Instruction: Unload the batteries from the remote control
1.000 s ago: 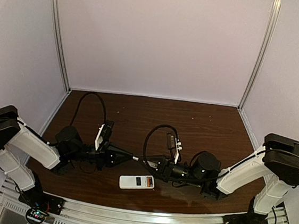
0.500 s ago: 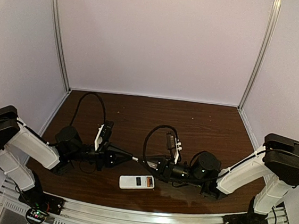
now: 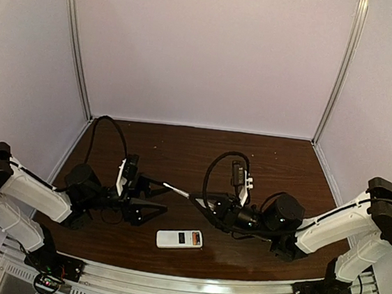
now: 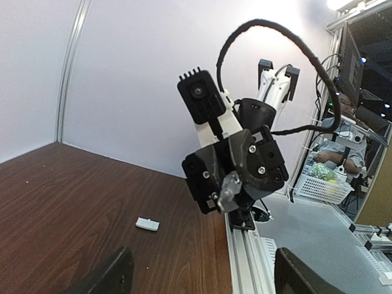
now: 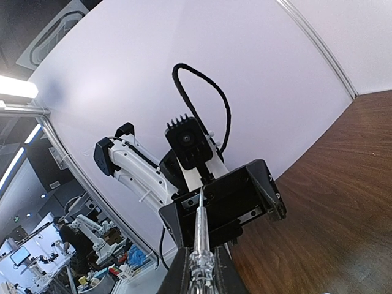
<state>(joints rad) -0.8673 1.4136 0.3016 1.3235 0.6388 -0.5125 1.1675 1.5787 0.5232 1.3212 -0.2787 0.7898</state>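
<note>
The white remote control (image 3: 179, 239) lies back-up on the table near the front edge. Its dark recess shows an orange battery (image 3: 192, 239). Above and behind it, my left gripper (image 3: 158, 196) (image 4: 205, 277) stands open and empty, its fingers (image 4: 116, 274) spread wide. My right gripper (image 3: 201, 204) (image 5: 199, 277) faces it, shut on the clear handle of a thin screwdriver (image 3: 177, 190) (image 5: 200, 245). The screwdriver's tip points between the left jaws without touching them. Neither gripper touches the remote.
A small flat white piece (image 4: 147, 224) lies on the brown table (image 3: 264, 161) near the metal front rail (image 3: 181, 286). White walls close off the left, right and back.
My left gripper has opened, let go of the screwdriver and moved only very slightly to the left. My right gripper has closed on the screwdriver and has moved right and slightly up. The remote has stayed put.
</note>
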